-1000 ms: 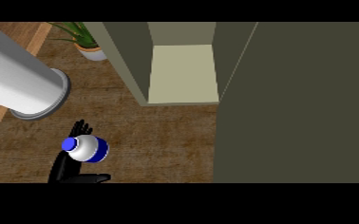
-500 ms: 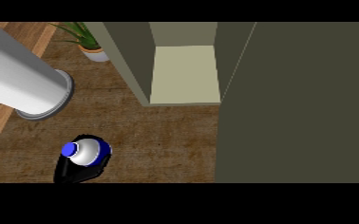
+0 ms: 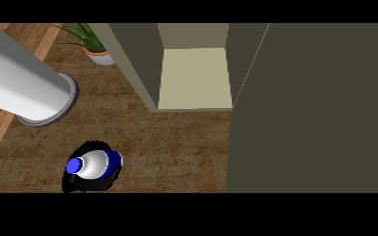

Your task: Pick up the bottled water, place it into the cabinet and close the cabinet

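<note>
Since a second ago the black left hand (image 3: 87, 181) has closed from spread fingers to curl round the white blue-capped water bottle (image 3: 93, 164), low left on the wooden counter (image 3: 170, 145). Bottle upright for lifting; open olive cabinet (image 3: 193, 77) awaits. Right hand unseen.

A wooden counter top (image 3: 177, 140) fills the lower view — brown, grained. A potted plant (image 3: 92, 45) stands at its far left corner, and a large grey cylinder (image 3: 33, 92) lies across the left edge.
</note>
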`<state>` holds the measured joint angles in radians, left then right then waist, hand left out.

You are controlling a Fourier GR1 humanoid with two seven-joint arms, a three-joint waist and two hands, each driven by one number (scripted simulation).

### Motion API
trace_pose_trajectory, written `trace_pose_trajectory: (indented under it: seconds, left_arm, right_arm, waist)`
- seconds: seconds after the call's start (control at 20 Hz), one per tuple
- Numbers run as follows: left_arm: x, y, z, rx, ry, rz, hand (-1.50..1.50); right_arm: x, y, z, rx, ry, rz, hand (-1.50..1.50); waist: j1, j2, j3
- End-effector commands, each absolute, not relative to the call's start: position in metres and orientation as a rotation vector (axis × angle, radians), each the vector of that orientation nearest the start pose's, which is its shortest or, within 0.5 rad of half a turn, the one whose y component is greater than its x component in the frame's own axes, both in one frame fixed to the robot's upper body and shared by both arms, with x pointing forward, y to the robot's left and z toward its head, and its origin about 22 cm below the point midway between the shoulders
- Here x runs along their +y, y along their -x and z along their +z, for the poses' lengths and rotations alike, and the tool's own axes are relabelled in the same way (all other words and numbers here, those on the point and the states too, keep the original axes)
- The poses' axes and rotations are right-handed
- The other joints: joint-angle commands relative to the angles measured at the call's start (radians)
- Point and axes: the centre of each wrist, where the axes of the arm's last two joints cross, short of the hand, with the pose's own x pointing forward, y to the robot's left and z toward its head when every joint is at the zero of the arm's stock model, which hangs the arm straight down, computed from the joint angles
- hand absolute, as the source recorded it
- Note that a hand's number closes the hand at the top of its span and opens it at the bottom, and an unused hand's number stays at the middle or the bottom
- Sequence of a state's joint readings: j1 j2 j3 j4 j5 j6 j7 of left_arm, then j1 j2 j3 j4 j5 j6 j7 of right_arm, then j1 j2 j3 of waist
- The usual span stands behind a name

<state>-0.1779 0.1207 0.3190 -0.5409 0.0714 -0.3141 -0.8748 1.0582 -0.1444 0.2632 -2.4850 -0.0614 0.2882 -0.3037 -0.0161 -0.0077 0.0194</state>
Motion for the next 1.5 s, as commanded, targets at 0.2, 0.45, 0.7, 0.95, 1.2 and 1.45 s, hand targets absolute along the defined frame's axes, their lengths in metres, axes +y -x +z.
trace_pose_trajectory:
  seconds: [0.2,0.45,0.7,0.95,1.2,1.45]
  left_arm:
    - [0.243,-0.231,-0.164,-1.699,0.263,0.298,1.5]
    - [0.219,-0.26,-0.145,-1.676,0.327,0.298,1.5]
    - [0.182,-0.28,-0.117,-1.665,0.371,0.265,1.5]
    - [0.16,-0.28,-0.085,-1.68,0.349,0.223,1.5]
    - [0.127,-0.306,-0.041,-1.772,0.24,0.101,1.5]
    - [0.096,-0.327,-0.006,-1.745,0.208,0.103,1.5]
  right_arm:
    - [-0.241,-0.032,0.112,-1.827,-0.172,0.095,-1.5]
    - [-0.24,-0.026,0.117,-1.798,-0.18,0.081,-1.5]
    - [-0.243,-0.034,0.114,-1.815,-0.175,0.091,-1.5]
    - [-0.236,-0.029,0.119,-1.813,-0.181,0.071,-1.5]
    - [-0.241,-0.035,0.107,-1.815,-0.186,0.045,-1.5]
    - [-0.243,-0.032,0.108,-1.837,-0.165,0.073,-1.5]
  waist:
    - [0.01,0.008,-0.02]
    - [0.001,0.003,-0.019]
    - [0.005,0.002,-0.019]
    - [0.007,0.001,-0.019]
    - [0.004,0.004,-0.019]
    - [-0.006,0.005,-0.019]
